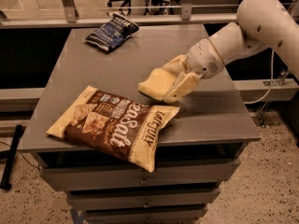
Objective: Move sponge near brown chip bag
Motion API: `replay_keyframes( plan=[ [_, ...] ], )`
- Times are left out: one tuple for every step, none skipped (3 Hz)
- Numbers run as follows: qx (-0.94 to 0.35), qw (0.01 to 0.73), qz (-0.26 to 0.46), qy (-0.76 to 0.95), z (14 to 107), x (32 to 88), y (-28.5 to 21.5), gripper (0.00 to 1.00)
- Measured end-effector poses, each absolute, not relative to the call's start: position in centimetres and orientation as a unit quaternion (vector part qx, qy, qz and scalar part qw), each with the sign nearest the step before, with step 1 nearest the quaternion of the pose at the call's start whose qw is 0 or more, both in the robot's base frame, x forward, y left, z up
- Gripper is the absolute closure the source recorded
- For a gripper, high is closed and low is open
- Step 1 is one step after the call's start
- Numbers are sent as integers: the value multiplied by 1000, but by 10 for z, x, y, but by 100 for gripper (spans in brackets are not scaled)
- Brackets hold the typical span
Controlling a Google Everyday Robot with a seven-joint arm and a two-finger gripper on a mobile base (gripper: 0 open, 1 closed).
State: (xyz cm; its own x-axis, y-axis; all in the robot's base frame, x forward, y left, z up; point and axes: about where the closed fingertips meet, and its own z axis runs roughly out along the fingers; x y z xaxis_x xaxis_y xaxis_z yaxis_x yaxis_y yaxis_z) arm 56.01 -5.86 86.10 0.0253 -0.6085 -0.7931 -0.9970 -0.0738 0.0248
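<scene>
Where the white arm [252, 27] reaches in from the right, we see the gripper [166, 84] low over the middle of the grey counter [140, 55], its cream-yellow fingers [184, 84] opening to let go of the sponge [153, 84]. The sponge is a pale yellow, soft-looking block with rounded, wavy edges, tilted so that its left corner dips towards the counter; we cannot tell whether that corner touches the surface. It sits just beside the upper right end of the brown chip bag [114, 125], near it but apart. The bag lies flat and slantwise at the front of the counter, its lower corner hanging over the front edge; its film is glossy and crinkled, brown in the middle with cream-yellow ends, white lettering and pictured chips. Well apart, at the back left corner, rests a smaller dark blue chip bag [111, 31], likewise crumpled and shiny. Nothing lies between the sponge and the brown bag. The counter top is smooth and matt, with drawers [140, 181] below it, and it stands on a speckled floor [261, 190]. A thin pale cable [261, 94] hangs to the right.
</scene>
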Motion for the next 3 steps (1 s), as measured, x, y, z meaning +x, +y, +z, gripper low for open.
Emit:
replay_keyframes(
  plan=[
    [-660,287,329,612,858,559,-59,0],
    [-660,286,327,613,858,560,-62,0],
    [-644,297,301,638,859,575,-94,0]
  ],
)
